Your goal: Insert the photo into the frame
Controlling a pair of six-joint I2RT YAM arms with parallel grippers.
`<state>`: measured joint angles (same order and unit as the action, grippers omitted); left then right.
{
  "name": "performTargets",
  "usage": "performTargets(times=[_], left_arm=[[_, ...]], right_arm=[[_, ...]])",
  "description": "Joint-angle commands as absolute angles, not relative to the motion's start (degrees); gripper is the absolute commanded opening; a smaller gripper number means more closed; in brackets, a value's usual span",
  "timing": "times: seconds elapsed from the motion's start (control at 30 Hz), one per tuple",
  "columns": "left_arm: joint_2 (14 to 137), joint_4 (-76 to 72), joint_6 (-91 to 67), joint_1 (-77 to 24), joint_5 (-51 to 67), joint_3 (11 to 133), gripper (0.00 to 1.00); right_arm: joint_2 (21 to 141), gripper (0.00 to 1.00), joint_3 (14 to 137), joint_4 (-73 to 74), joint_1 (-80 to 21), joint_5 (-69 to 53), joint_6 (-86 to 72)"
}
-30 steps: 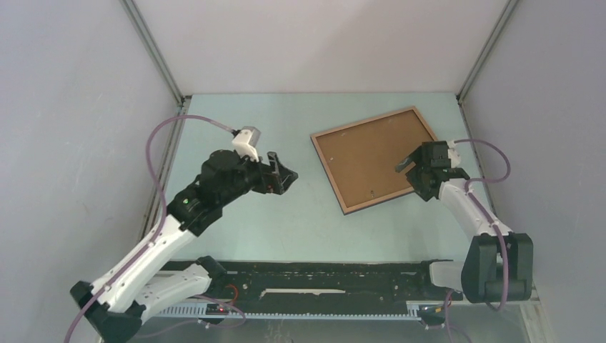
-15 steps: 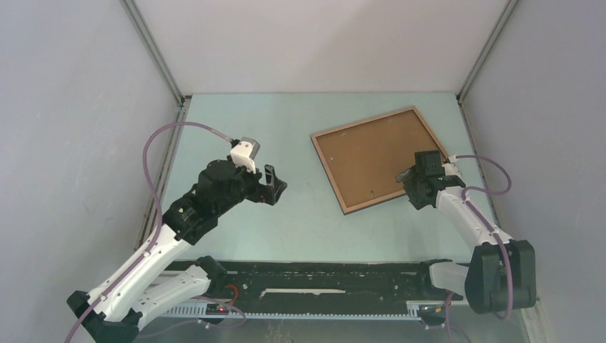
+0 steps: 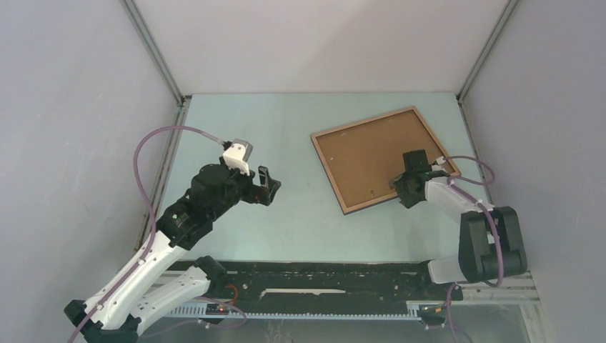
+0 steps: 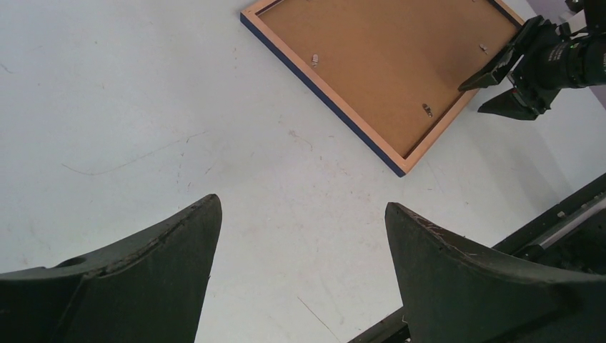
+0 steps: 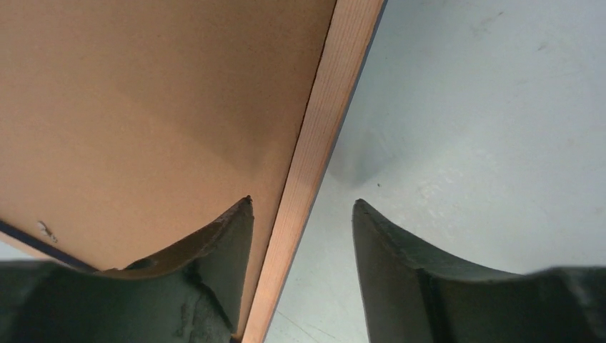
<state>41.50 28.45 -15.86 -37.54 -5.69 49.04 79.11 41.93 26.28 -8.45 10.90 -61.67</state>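
Frame [image 3: 371,157] edge straddled by right gripper [image 5: 300,204], fingers parted; left gripper [image 4: 301,204] wide above table [image 3: 286,121].

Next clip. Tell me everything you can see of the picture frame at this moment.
The frame is a thin rectangle with light wooden rails, a dark blue outer edge and a plain brown backing board carrying small metal tabs. It lies flat, back up, turned askew on the far right part of the table. The right gripper straddles its near-right rail, one finger over the board, one over the table; contact cannot be told.
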Motion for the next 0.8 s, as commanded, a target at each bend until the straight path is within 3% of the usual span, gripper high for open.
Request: performTargets(times=[0.0, 0.13, 0.4, 0.77], left_arm=[[42.68, 26.72, -14.91, -35.5, -3.28, 47.39, 0.92], [43.97, 26.54, -15.56, -33.66, -1.92, 47.37, 0.92], [45.09, 24.97, -16.69, -29.8, 0.18, 46.33, 0.92], [55.6, 23.38, -19.77, -26.72, 1.84, 47.67, 0.92]], right_arm=[[82.75, 0.55, 42.19, 22.46, -9.07, 10.35, -61.25], [85.58, 0.47, 42.19, 22.66, -9.22, 9.43, -60.33], [86.58, 0.0, 42.5, 20.53, -10.09, 6.71, -49.58], [87.68, 0.0, 43.65, 21.14, -15.3, 2.36, -32.13]])
